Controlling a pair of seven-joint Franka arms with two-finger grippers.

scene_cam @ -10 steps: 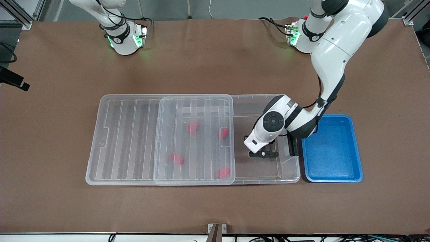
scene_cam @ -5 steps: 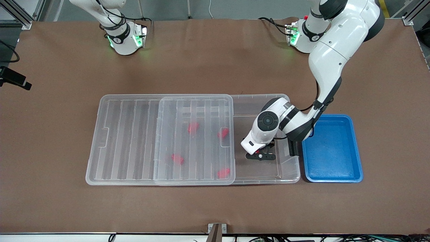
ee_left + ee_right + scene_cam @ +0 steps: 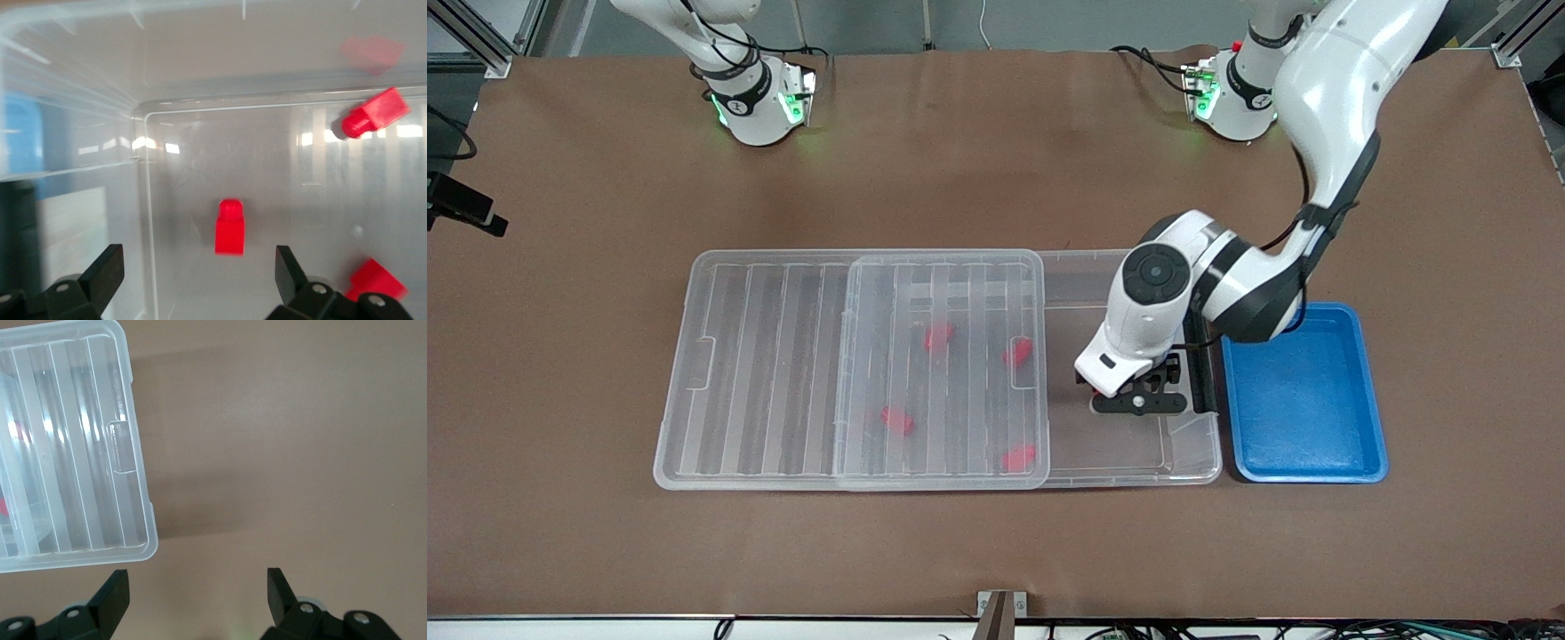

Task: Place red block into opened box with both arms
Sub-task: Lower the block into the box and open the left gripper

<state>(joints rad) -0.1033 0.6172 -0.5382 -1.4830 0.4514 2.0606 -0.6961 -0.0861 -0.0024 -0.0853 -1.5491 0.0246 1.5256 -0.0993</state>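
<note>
Over the uncovered end of the box (image 3: 1192, 462), the left claw (image 3: 197, 283) hangs spread above the red block (image 3: 230, 229) lying inside; advise a straight lift clear, the right claw (image 3: 197, 597) waiting spread over bare bench (image 3: 300, 453).

- The red block (image 3: 230, 228) lies flat on the clear floor of the box (image 3: 1192, 462), in the uncovered end away from the corners, its narrower stub pointing away from my left tool (image 3: 193, 277).
- My left tool hangs over that block with its fingers spread wide, nothing between them.
- The box is a large clear bin; its ribbed lid (image 3: 783, 364) sits slid toward the right arm's end, leaving the end by the black handle (image 3: 1200, 378) open.
- My right tool (image 3: 193, 597) waits over bare tabletop (image 3: 280, 453), fingers apart, just beside the lid's corner.
</note>
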